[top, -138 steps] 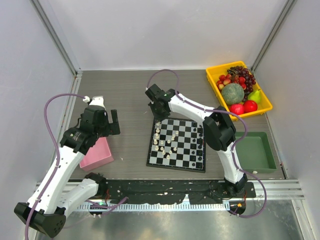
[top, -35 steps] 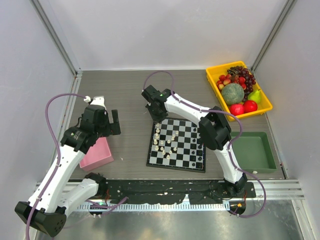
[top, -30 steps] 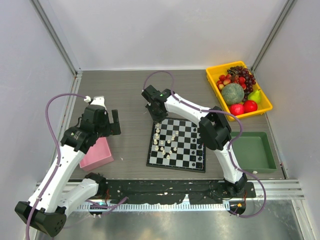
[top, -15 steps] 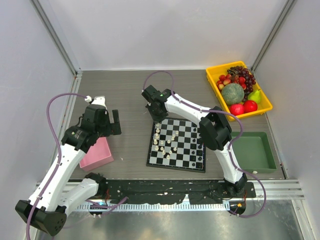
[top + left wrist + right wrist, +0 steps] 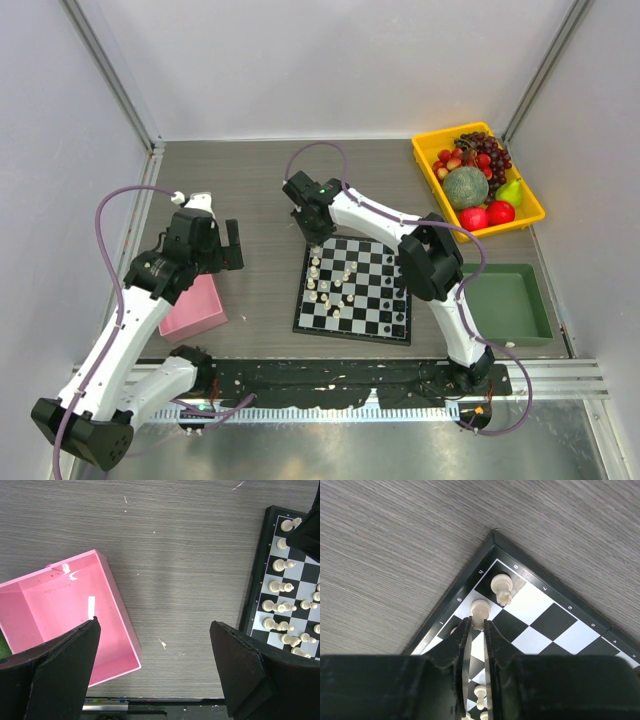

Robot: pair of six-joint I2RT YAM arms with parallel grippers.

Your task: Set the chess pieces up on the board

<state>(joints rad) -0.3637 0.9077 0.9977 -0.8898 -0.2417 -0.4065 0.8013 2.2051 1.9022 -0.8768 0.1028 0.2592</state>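
Grey wood-grain surface [image 5: 250, 190] sits inside pale walls [image 5: 300, 70]. I see tiny white characters along the border of the board [image 5: 470, 575], too small to read surely. My right tool [image 5: 476, 623] is clamped on a white piece [image 5: 480, 609] near the board's corner. My left tool [image 5: 154, 625] gapes wide above the pink box [image 5: 117, 600].

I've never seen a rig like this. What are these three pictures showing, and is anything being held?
Two white robot arms, each with a two-finger gripper, stand at the near edge of the table. One picture looks down from above; the other two come from wrist cameras. On the table: the board with tiny chess pieces, a pink box, a yellow tray of fruit, a green tray. The left gripper hangs open, empty. The right gripper pinches a white piece near the board's corner.
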